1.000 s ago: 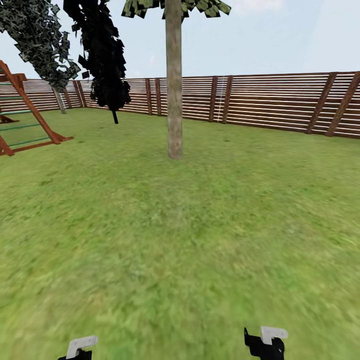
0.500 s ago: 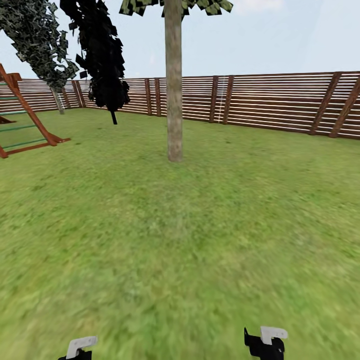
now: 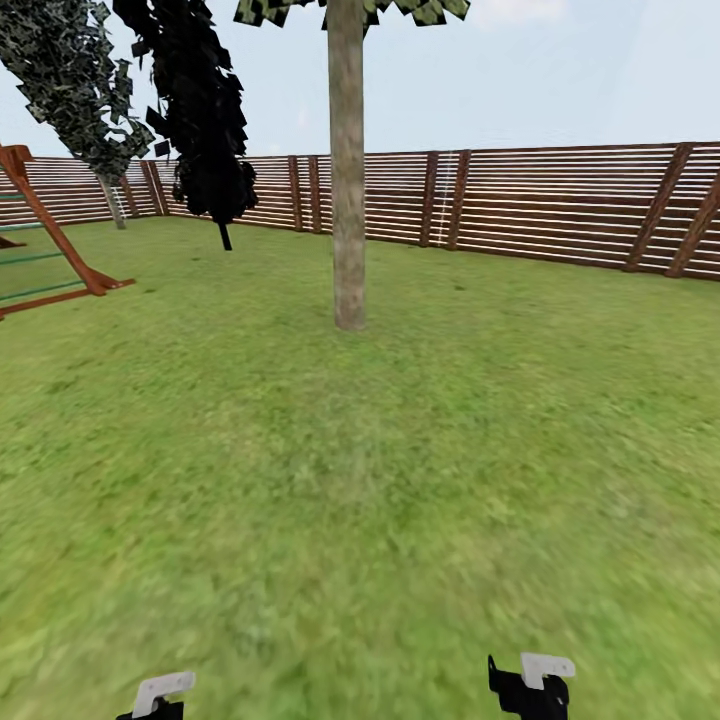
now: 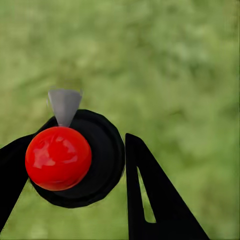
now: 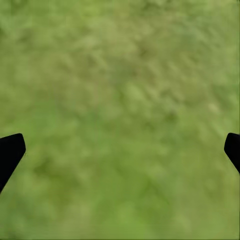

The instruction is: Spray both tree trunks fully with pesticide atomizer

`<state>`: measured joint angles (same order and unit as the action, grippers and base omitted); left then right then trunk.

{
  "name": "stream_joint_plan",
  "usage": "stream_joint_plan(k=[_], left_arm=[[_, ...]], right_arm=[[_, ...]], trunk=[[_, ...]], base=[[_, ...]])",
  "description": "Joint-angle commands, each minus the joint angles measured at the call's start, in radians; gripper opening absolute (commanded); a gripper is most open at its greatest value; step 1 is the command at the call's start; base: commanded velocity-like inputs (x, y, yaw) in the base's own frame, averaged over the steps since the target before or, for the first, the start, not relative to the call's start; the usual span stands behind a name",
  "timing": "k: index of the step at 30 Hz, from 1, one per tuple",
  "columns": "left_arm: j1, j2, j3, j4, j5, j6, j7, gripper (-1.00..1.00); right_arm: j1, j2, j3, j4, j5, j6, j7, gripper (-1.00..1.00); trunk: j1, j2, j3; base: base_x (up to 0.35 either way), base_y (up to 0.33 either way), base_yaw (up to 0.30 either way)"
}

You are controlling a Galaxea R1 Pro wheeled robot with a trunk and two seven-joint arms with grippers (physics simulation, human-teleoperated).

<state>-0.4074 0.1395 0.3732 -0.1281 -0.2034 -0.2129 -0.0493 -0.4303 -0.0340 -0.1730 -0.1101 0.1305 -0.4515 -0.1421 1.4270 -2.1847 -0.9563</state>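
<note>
The pesticide atomizer point(image 4: 58, 158), a dark bottle with a glossy red top and a grey nozzle, sits between the black fingers of my left gripper point(image 4: 75, 160), which is shut on it above grass. One tree with a thick pale mottled trunk point(image 3: 348, 200) stands straight ahead on the garden lawn point(image 3: 400, 480), several metres off, its crown cut by the frame's top. My left gripper point(image 3: 160, 695) and right gripper point(image 3: 530, 685) peek in at the head view's lower edge. The right gripper point(image 5: 122, 147) is open over bare grass. The floor is grass.
A brown slat fence point(image 3: 540, 205) closes the lawn behind the tree. A black cone-shaped tree point(image 3: 205, 120) and a thin-trunked dark-leaved tree point(image 3: 70, 90) stand at the back left. A red-brown wooden play frame point(image 3: 50, 245) is at the left edge.
The whole head view has crept forward: the trunk looks slightly nearer and the play frame has slid toward the left edge. Both grippers keep their places in the picture.
</note>
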Motion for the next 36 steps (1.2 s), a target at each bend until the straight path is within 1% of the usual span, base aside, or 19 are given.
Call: stream_joint_plan(k=[1,36], left_arm=[[-0.001,0.0,0.009,0.001,-0.008,-0.003,-0.004,-1.0],[-0.001,0.0,0.009,0.001,-0.009,-0.003,-0.004,-1.0]], right_arm=[[-0.001,0.0,-0.006,0.001,0.011,-0.003,-0.004,1.0],[-0.001,0.0,-0.006,0.001,0.011,-0.003,-0.004,1.0]], trunk=[[0.0,0.0,-0.001],[0.0,0.0,-0.001]], base=[[0.338,0.0,0.0],[0.338,0.0,0.0]])
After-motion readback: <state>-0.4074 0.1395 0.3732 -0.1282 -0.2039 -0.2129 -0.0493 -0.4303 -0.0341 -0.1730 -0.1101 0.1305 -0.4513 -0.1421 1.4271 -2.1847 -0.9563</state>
